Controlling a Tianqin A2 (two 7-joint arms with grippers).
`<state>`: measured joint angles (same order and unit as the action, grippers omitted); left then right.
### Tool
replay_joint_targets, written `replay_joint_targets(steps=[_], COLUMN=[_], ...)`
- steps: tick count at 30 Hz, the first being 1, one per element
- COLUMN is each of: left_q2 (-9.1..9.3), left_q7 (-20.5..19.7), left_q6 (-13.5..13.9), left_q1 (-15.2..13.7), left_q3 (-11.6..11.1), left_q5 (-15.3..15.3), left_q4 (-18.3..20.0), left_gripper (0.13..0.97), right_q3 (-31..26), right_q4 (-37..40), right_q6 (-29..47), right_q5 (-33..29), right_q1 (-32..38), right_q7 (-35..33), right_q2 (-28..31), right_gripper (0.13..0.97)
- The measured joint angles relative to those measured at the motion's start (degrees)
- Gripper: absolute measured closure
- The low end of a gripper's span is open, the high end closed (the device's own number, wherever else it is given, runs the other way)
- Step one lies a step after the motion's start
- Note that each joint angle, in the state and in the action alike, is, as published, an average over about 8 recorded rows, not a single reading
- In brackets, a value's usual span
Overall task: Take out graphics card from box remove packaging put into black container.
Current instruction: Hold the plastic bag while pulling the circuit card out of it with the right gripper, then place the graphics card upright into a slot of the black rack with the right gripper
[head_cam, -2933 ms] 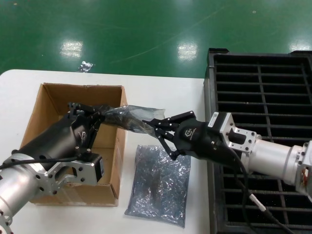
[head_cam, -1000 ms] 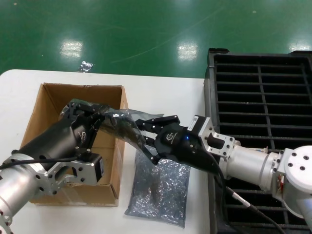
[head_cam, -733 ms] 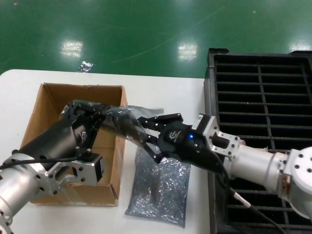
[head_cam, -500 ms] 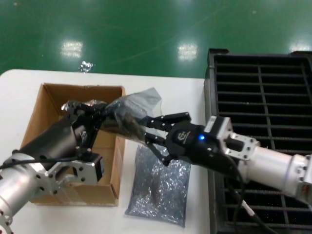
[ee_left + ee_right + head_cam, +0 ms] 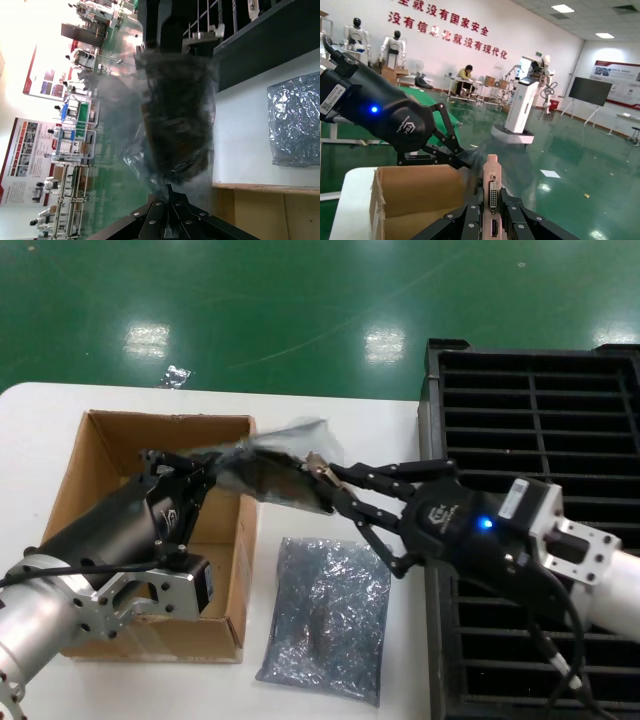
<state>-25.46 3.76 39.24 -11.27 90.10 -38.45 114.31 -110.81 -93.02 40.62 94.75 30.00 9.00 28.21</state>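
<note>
The graphics card (image 5: 285, 480) hangs in mid-air at the centre-left of the head view, just over the right wall of the box (image 5: 75, 485), most of its dark board inside the crinkly packaging (image 5: 250, 465). Its silver bracket (image 5: 492, 187) sticks out of the bag's mouth, and the right gripper (image 5: 330, 480) is clamped on that bracket end, the port face standing upright between its fingers in the right wrist view. The left gripper (image 5: 190, 475), above the box, pinches the far end of the packaging; I'd say it holds film only, though the wrist view is too murky to rule out the card's edge. To do this step well, I'd want the two arms to draw straight apart along the card's length, the left holding the bag firm while the right slides the card out level, so the film doesn't snag on the board. A second bag (image 5: 325, 615) lies flat on the white table (image 5: 330, 420) at lower centre, and the black container (image 5: 540, 420) waits along the right edge.
</note>
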Motion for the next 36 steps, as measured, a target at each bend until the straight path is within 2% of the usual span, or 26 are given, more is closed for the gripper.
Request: replay_joint_targets(steps=[10,20,27,36], left_q2=[0.0,0.0,0.0,0.0], left_q7=[0.0,0.0,0.0,0.0], left_q6=[0.0,0.0,0.0,0.0], left_q1=[0.0,0.0,0.0,0.0], left_q3=[0.0,0.0,0.0,0.0], left_q5=[0.0,0.0,0.0,0.0], left_q4=[0.0,0.0,0.0,0.0], left_gripper=[0.959,0.959,0.959,0.959], right_q3=[5.19,16.91,21.88,22.44], right_q4=[-9.39,-18.83,-21.33,-21.55], right_q6=[-2.93,-9.67,-14.17,-16.02], right_q5=[-0.68,-3.11,-5.42,-8.3], right_q1=[-6.47,-21.5,-28.61,-30.2], right_q7=[5.37,13.42,17.05,19.59], right_q2=[8.36,18.41,19.29,18.23], right_gripper=[0.907,0.907,0.907,0.907])
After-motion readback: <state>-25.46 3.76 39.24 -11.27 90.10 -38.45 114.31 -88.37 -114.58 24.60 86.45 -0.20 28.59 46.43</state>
